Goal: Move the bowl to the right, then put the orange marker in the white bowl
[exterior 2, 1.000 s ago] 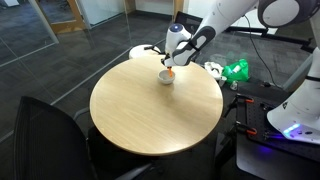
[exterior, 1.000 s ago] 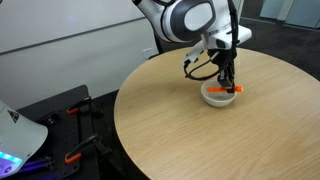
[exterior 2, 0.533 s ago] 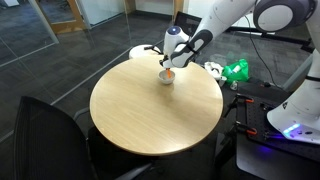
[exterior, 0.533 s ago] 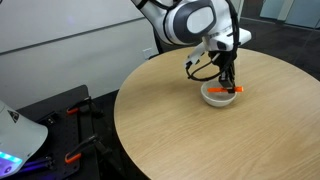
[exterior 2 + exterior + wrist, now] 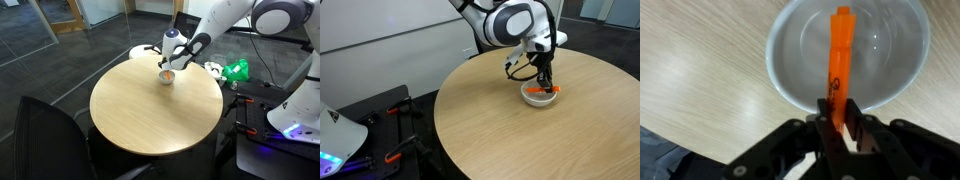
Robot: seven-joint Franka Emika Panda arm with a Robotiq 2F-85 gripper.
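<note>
**Round wooden table** (image 5: 480, 135): pale top. Its near edge is cut off at the bottom of the frame in an exterior view.

**White bowl** (image 5: 800, 50): sits on the far right part of the table top in an exterior view (image 5: 531, 98). It is upright, and nothing is inside except the marker hanging over it. It is glossy and probably light, so a nudge would likely slide it. Its plain rim is the best place to grip it. Whether it is ceramic or plastic cannot be told.

**Orange marker** (image 5: 839, 50): held lengthwise over the bowl's hollow, with its free end short of the far rim in the wrist view. It looks stiff, light and smooth-barrelled, and since it is pinched at one end it is likely to pivot or slip. A grip nearer the middle would be steadier.

**Gripper** (image 5: 840, 118): hangs directly above the bowl, fingers around the marker's middle.

**Not determinable**:
- The gripped part of the marker is hidden between the fingers.
- The bowl's near rim is covered by the gripper body.
- It is unclear whether the marker touches the bowl's floor or rim.
- In one exterior view the marker is only an orange speck (image 5: 171, 72).
</note>
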